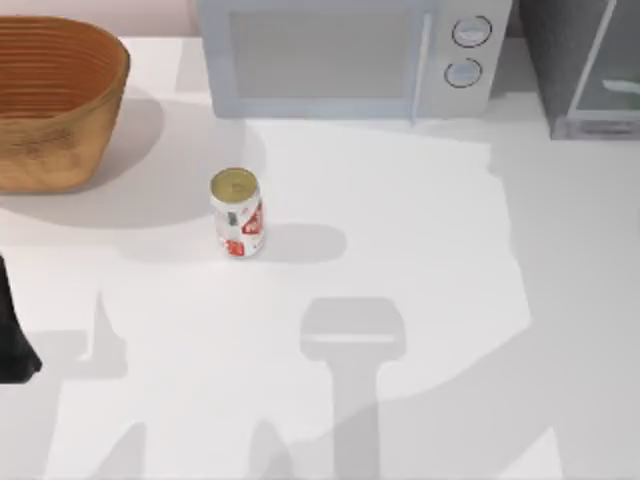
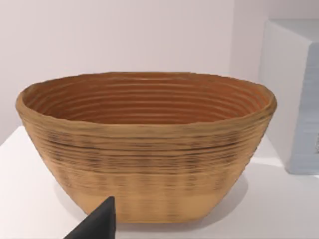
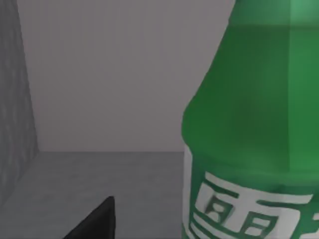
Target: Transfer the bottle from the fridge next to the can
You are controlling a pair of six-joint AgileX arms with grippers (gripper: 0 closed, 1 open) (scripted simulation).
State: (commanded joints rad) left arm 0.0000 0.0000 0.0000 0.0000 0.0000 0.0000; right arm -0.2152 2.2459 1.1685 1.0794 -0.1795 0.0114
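Very little of the robot's own body can be seen. At the left edge of the top view, part of the left arm [image 1: 14, 335] appears as a plain black shape, narrow above and widening lower down to a blunt, angled end. It has a matt, even surface with no markings, screws or cables to make out. In the left wrist view one finger of the left claw [image 2: 97, 224] is a dark charcoal wedge tapering to a point. One finger of the right claw [image 3: 94, 223] has the same dark, pointed wedge form and the same plain, unmarked finish.
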